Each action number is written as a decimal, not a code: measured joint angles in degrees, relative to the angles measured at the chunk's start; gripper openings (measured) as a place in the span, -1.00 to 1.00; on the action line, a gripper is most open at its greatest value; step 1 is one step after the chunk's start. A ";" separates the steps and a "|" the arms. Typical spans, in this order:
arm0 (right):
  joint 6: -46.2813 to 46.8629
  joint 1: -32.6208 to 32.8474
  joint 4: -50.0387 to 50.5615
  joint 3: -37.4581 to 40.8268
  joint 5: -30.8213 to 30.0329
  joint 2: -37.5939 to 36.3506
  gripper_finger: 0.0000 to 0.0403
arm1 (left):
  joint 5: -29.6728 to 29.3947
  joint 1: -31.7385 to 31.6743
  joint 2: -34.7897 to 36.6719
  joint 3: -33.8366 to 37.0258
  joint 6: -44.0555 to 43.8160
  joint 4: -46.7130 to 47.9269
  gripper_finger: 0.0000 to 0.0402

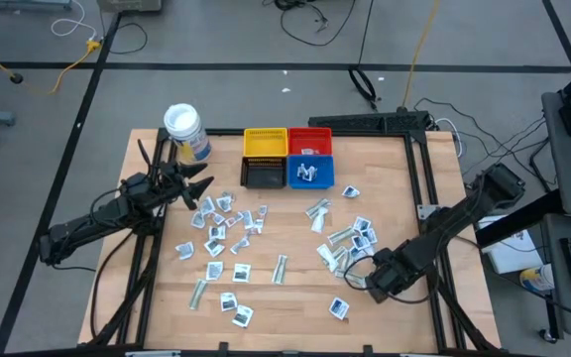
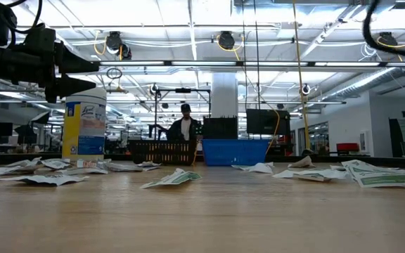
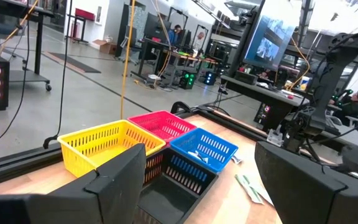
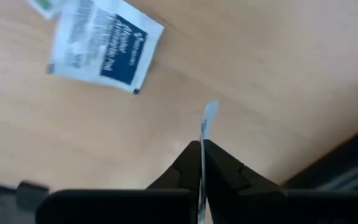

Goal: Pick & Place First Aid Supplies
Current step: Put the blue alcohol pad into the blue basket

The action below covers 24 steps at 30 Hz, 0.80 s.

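First aid supplies, small white packets (image 1: pixel 228 220), lie scattered flat over the wooden table (image 1: pixel 295 297), with another cluster (image 1: pixel 350 238) at the right. My right gripper (image 1: pixel 369 282) is over the table's near right part, tipped steeply down and shut on one thin packet (image 4: pixel 208 119). Beyond it a white packet with a dark blue patch (image 4: pixel 106 47) lies flat on the wood. My left gripper (image 1: pixel 198 190) stands open and level at the far left, near the white-lidded jar (image 1: pixel 184 127), touching nothing. My right gripper pinches a thin white packet between its two fingertips (image 4: pixel 188 163). The packet shows edge-on, and its free edge (image 4: pixel 210 112) sticks out past the tips toward the table. The fingers come from above, slanting down. Whether the packet is clear of the wood I cannot tell.
Four small bins stand together at the table's far middle: yellow (image 1: pixel 265 142), red (image 1: pixel 310 139), black (image 1: pixel 263 175) and blue (image 1: pixel 310 173), the blue one with packets inside. Black frame rails (image 1: pixel 426 188) run along the table's right side. A person stands far behind the table (image 2: pixel 184 125).
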<state>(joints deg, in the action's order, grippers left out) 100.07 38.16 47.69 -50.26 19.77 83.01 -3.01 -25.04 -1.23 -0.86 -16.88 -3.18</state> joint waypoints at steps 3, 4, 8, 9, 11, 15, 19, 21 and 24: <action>-4.13 -1.45 6.20 -3.01 -0.05 -1.09 -0.95 | 0.02 0.00 0.01 -0.01 -0.01 0.00 0.52; -5.76 -1.99 8.27 -3.99 -0.09 -1.51 -0.96 | 0.00 0.00 0.01 -0.01 0.00 0.00 0.52; -13.28 -4.54 16.93 -8.20 -0.25 -2.54 -0.99 | 0.02 0.00 0.01 -0.01 -0.01 0.00 0.52; -14.98 -5.24 18.99 -9.21 -0.41 -2.69 -0.98 | 0.00 0.00 0.00 0.00 0.00 0.00 0.52; -18.51 -6.70 22.82 -11.20 -0.85 -2.89 -0.97 | 0.00 0.00 0.02 -0.01 0.00 -0.01 0.52; -24.40 -9.56 28.66 -14.99 -3.71 -2.87 -0.99 | 0.00 0.00 0.02 -0.02 0.00 -0.02 0.52; -28.03 -13.09 31.11 -17.50 -5.31 -2.89 -0.98 | 0.01 0.02 0.01 0.00 -0.01 0.00 0.52; -28.94 -14.66 31.20 -18.05 -6.36 -2.87 -0.99 | 0.00 0.02 0.00 -0.01 -0.01 0.00 0.52; -30.14 -16.54 31.22 -18.12 -6.49 -2.87 -0.99 | 0.00 0.02 0.02 -0.02 0.00 0.00 0.52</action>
<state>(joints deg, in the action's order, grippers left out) 69.93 21.62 78.91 -68.38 13.28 80.14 -3.01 -25.02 -1.21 -0.89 -16.88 -3.18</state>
